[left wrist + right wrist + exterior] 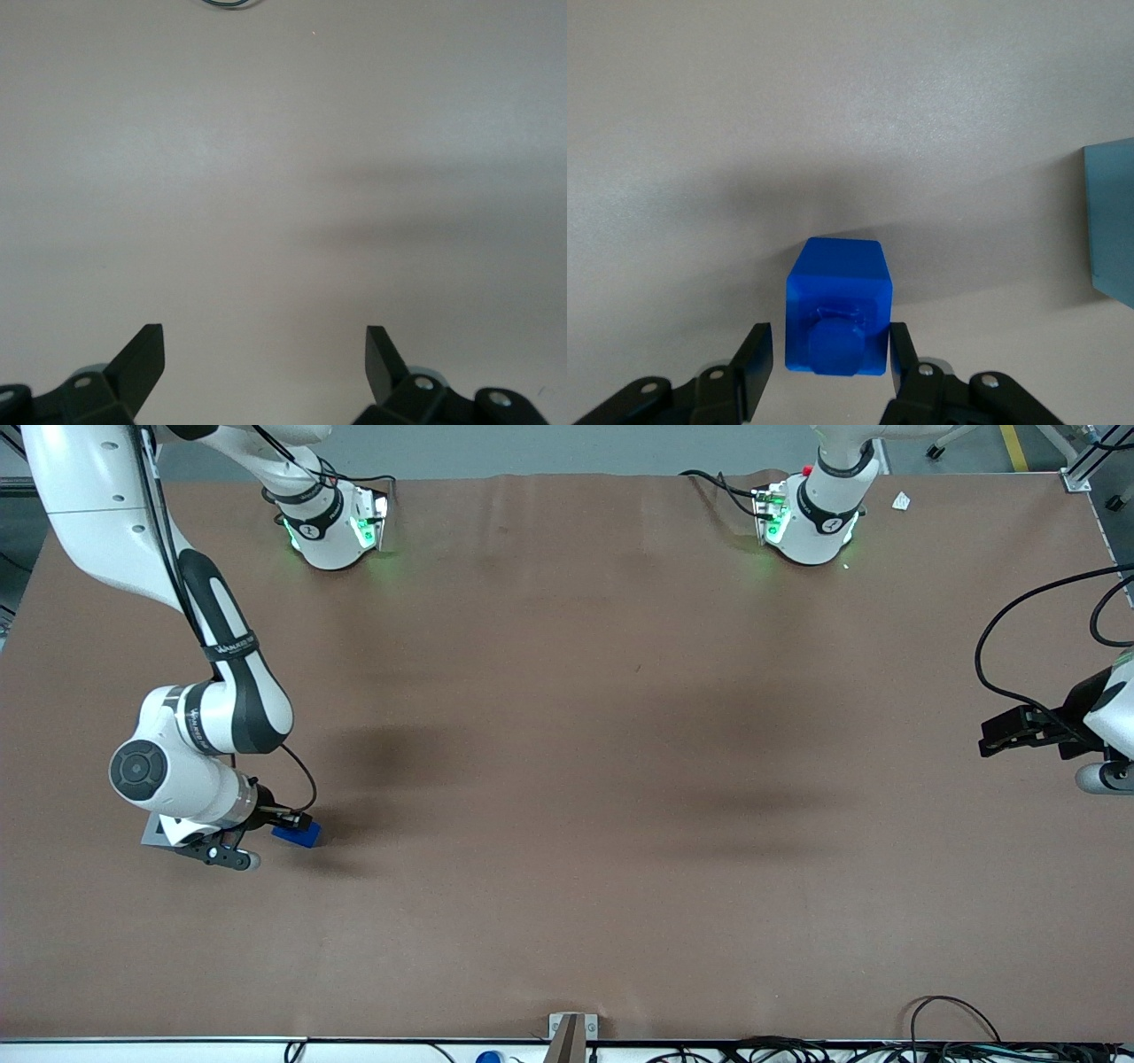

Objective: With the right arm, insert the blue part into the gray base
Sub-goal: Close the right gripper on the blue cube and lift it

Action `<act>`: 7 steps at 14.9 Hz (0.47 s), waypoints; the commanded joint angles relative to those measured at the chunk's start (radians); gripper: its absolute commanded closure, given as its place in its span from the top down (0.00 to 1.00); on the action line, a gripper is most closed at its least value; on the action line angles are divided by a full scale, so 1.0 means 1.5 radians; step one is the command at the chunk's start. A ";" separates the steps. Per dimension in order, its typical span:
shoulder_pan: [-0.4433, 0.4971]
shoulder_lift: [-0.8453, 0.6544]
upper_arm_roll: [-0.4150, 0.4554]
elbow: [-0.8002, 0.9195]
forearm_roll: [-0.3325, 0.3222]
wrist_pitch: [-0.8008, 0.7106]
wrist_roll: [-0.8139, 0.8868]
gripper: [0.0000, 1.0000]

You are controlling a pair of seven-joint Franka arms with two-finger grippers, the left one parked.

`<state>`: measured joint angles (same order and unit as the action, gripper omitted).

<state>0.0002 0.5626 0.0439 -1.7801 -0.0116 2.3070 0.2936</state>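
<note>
Gripper (824,372) spread open w/ fingers either side of blue part (837,297), gray base (1112,226) nearby.

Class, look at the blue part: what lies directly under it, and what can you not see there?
The blue part rests on the brown table, between the fingers of the gripper. Its underside is covered, so nothing beneath it shows. The gray base stands apart, beside it.

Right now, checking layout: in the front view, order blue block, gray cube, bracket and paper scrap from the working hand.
1. Blue block, in the open hand.
2. Gray cube, under the wrist.
3. Bracket, table's nearest edge.
4. Paper scrap, parked arm's end.
</note>
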 commanded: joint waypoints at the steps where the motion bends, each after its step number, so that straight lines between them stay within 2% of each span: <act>1: -0.002 0.007 0.002 0.008 -0.003 -0.003 0.008 0.56; 7: -0.003 0.017 0.001 0.008 -0.001 0.001 0.012 0.56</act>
<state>0.0000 0.5739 0.0434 -1.7795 -0.0116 2.3068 0.2953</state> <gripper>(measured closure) 0.436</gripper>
